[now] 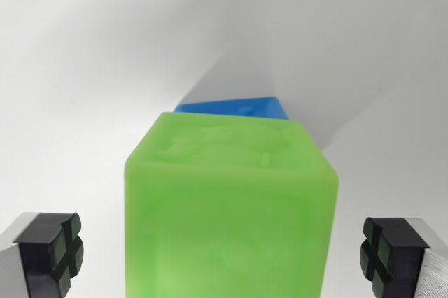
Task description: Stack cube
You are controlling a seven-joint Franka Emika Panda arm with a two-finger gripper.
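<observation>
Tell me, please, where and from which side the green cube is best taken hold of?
Grip the green cube on its two flat side faces, at the wrist view's left and right, coming straight along the camera's line. Those faces look parallel and stand clear of both pads, and the hand is already open and centred around it. Avoid the far face: the blue cube sits beneath it.

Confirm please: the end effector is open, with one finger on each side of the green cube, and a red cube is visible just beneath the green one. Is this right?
Not quite. The cube beneath the green cube is blue, not red, as the wrist view shows. The rest holds: the end effector is open, with one finger at each side of the green cube, clear of it.
</observation>
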